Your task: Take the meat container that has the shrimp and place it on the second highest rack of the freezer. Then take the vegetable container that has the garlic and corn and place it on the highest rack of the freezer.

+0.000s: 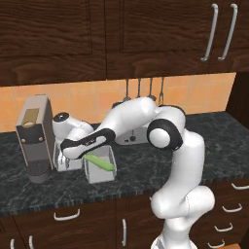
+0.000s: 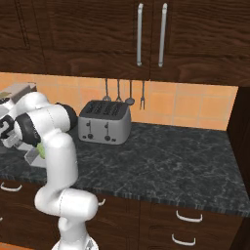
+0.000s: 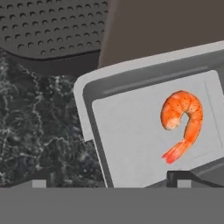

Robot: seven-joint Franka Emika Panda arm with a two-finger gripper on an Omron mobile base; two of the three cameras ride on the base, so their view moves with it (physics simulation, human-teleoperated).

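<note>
The meat container is a grey tray on the dark counter, holding an orange shrimp. My gripper hangs just above the tray's near left part, open with nothing between its fingertips. In the left base view the gripper points down beside the coffee machine, hiding most of the meat container. Right of it stands the vegetable container with a long green corn cob; I cannot make out the garlic. The freezer and its racks are out of view.
A tall grey coffee machine stands hard against the meat container's left, its perforated drip tray close by. A silver toaster sits at the back. Utensils hang on the tiled wall. Dark cabinets hang overhead.
</note>
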